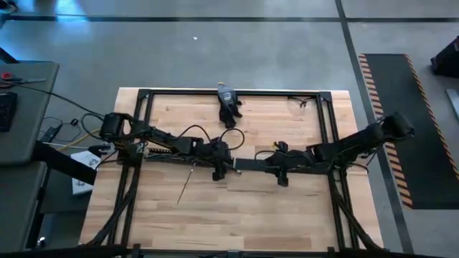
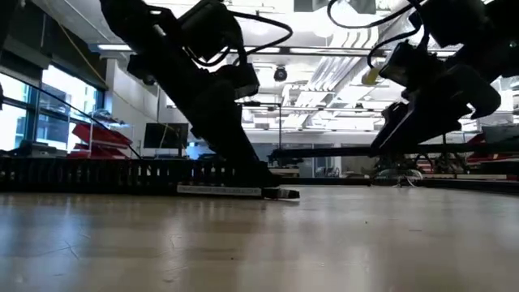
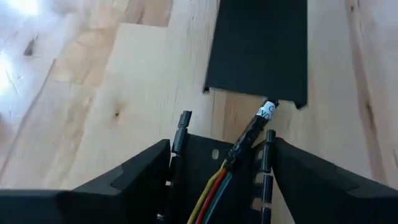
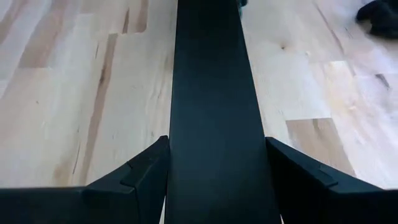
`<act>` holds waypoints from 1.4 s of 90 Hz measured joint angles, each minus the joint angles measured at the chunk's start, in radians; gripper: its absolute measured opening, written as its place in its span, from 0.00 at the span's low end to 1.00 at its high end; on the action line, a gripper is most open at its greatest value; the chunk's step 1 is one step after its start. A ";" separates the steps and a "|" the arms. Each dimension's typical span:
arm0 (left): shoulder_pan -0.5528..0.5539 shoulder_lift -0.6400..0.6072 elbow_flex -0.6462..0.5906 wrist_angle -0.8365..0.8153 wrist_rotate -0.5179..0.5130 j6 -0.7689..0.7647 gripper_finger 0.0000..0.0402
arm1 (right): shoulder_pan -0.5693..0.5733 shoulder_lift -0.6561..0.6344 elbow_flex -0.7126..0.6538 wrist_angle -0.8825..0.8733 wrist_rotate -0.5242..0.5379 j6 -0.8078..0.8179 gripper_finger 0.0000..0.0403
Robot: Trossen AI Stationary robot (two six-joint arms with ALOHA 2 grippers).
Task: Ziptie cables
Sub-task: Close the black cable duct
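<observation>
High view: both arms stretched inward, left end effector (image 1: 217,163) facing right end effector (image 1: 281,166).

pale wood table (image 3: 93,81), matt black, seemingly plastic lid strip (image 4: 211,93)

Some text can be read; the white label (image 3: 266,112) on the cables (image 3: 214,186) shows "ND".

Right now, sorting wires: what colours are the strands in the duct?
Yellow, red and green cables, clearest in the left wrist view.
</observation>
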 joint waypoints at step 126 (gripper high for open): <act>-0.033 0.057 0.000 0.117 -0.006 -0.023 0.38 | -0.042 -0.035 0.000 -0.045 -0.108 0.027 0.53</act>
